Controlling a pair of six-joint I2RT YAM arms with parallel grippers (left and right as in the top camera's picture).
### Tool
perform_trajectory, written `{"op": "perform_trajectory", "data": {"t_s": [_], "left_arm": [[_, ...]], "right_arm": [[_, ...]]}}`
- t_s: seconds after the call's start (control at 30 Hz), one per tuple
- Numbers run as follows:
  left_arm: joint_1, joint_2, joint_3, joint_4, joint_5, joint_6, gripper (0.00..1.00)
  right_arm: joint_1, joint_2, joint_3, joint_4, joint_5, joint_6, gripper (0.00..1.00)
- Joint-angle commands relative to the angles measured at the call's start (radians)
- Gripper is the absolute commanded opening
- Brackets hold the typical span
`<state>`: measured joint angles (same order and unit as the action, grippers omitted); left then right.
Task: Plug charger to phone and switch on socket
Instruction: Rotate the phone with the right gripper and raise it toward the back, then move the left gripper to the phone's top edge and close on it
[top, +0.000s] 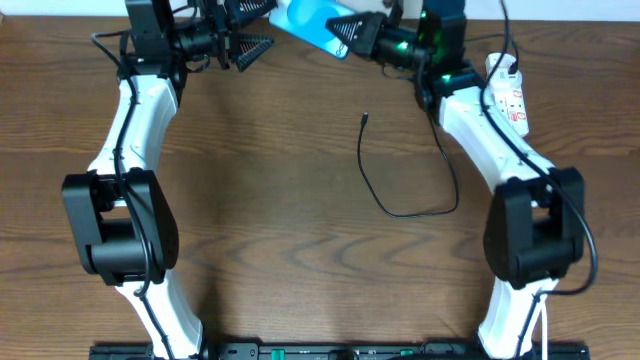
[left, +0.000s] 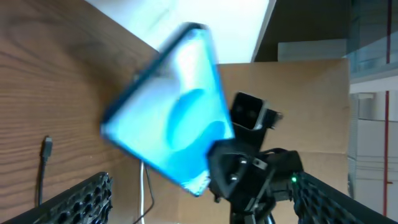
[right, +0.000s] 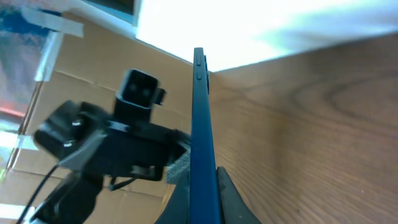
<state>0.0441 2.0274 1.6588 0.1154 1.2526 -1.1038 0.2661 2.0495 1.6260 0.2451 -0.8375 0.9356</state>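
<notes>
The phone (top: 308, 20), its screen bright blue, is held up in the air over the table's far edge, with my right gripper (top: 347, 36) shut on one end. In the right wrist view the phone (right: 201, 124) stands edge-on between the two fingers (right: 234, 200). My left gripper (top: 245, 45) is open just left of the phone and holds nothing; in its own view the phone (left: 174, 118) hangs ahead of the wide-apart fingers (left: 81, 199). The charger cable (top: 400, 212) lies in a loop on the table, connector tip (top: 365, 118) free. The socket (top: 512, 100) lies at the far right.
Both white arms reach from the near edge to the far edge, the left arm (top: 125, 150) and the right arm (top: 490, 140). The right arm's forearm passes beside the socket. A white panel stands beyond the table's far edge.
</notes>
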Motion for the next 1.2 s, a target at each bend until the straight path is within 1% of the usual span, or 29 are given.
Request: {"op": "perform_trajectory", "data": {"t_s": [0.0,0.13,0.33,0.5,0.63,0.87,1.0,1.17], "left_arm": [[-0.011,-0.013,-0.022,0.023,-0.037,0.048,0.92],[-0.026,-0.011,-0.039,0.08,-0.042,0.056,0.92],[-0.031,-0.011,-0.09,0.106,-0.069,0.056,0.93],[-0.031,-0.009,-0.14,0.138,-0.076,0.056,0.93],[-0.031,-0.009,-0.161,0.172,-0.084,0.055,0.93],[-0.031,-0.009,-0.162,0.187,-0.087,0.056,0.93],[-0.031,-0.009,-0.162,0.197,-0.087,0.056,0.94],[-0.031,-0.009,-0.162,0.209,-0.087,0.056,0.96]], "right_arm": [[0.008,-0.002,0.021,0.024,-0.034,0.034,0.01],[0.005,-0.002,0.021,0.024,-0.023,0.021,0.01],[-0.008,0.001,0.021,0.013,0.008,0.021,0.01],[-0.008,0.027,0.021,0.039,0.014,0.037,0.01],[-0.008,0.069,0.021,0.096,-0.001,0.086,0.01],[-0.006,0.145,0.021,0.253,-0.053,0.2,0.01],[-0.006,0.151,0.021,0.272,-0.072,0.225,0.01],[-0.006,0.151,0.021,0.335,-0.106,0.347,0.01]]}}
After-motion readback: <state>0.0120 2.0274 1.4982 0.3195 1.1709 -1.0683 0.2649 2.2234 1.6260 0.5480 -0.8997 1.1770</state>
